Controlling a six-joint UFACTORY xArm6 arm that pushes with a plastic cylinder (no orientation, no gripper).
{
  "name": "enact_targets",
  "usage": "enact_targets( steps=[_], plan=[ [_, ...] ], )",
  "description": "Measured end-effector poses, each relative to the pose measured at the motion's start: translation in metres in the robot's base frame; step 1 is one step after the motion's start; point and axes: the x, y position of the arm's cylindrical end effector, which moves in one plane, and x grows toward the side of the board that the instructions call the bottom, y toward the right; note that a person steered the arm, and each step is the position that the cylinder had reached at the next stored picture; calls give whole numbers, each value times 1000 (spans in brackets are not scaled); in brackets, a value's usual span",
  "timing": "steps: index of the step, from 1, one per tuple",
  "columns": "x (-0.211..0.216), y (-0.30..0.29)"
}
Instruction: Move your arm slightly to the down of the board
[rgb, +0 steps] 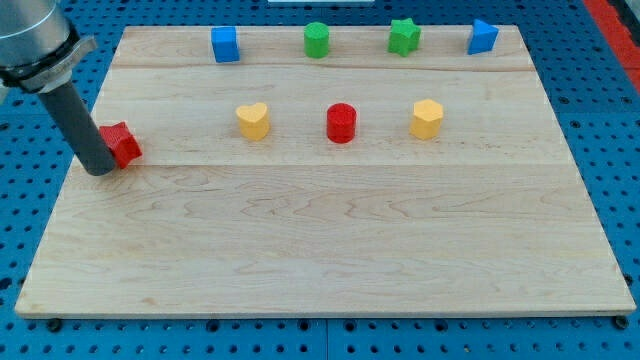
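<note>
Tip (100, 168) touching red block (122, 143), board's (330, 240) left.

Light wood tabletop (330, 250) carries blue cube (225, 44), green cylinder (317, 40), green star (404, 36) and another blue block (483, 36) along the top, then red block (122, 143), yellow heart (253, 120), red cylinder (342, 123), yellow hexagon-ish block (427, 118).

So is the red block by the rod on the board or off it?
On the board. The red block sits on the wood near the board's left edge, with my tip right against its left side.
</note>
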Motion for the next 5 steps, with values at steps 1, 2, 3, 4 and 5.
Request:
enact_targets(
  steps=[1, 2, 3, 4, 5],
  plan=[
    [-18, 6],
    [-34, 16],
    [-17, 20],
    [8, 43],
    [11, 47]
  ],
)
